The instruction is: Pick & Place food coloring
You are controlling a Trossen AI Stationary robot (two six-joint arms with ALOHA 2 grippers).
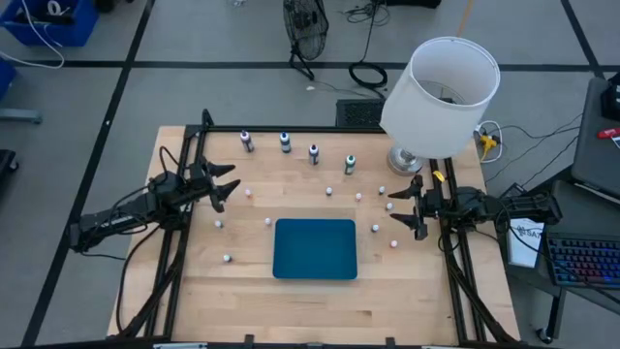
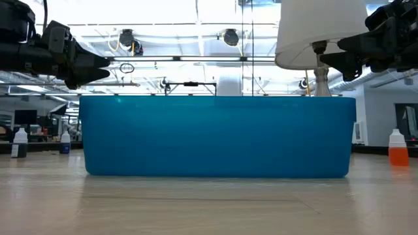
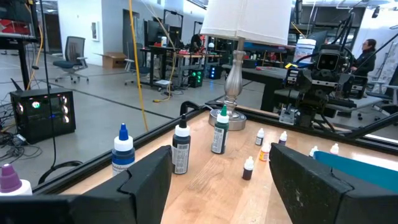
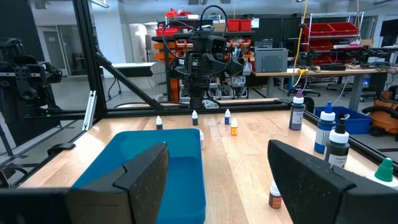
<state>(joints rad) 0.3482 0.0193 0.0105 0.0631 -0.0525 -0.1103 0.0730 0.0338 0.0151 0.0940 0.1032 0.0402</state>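
Four food coloring bottles stand upright in a row near the table's far edge (image 1: 246, 142) (image 1: 285, 142) (image 1: 314, 153) (image 1: 350, 163). In the left wrist view two of them show dark bodies (image 3: 181, 148). Several much smaller dropper bottles (image 1: 375, 229) stand scattered around the blue tray (image 1: 315, 248). My left gripper (image 1: 225, 186) hovers open and empty at the table's left, nearer than the row. My right gripper (image 1: 407, 206) hovers open and empty at the table's right, beside the tray. Both sets of fingers also show open in the wrist views, left (image 3: 217, 193) and right (image 4: 217, 186).
A lamp with a white shade (image 1: 441, 97) stands at the table's far right corner, its base (image 1: 405, 160) close to the green-capped bottle. The black arm frames (image 1: 184, 223) (image 1: 455, 262) run along both sides of the table. The tray fills the low view (image 2: 215, 136).
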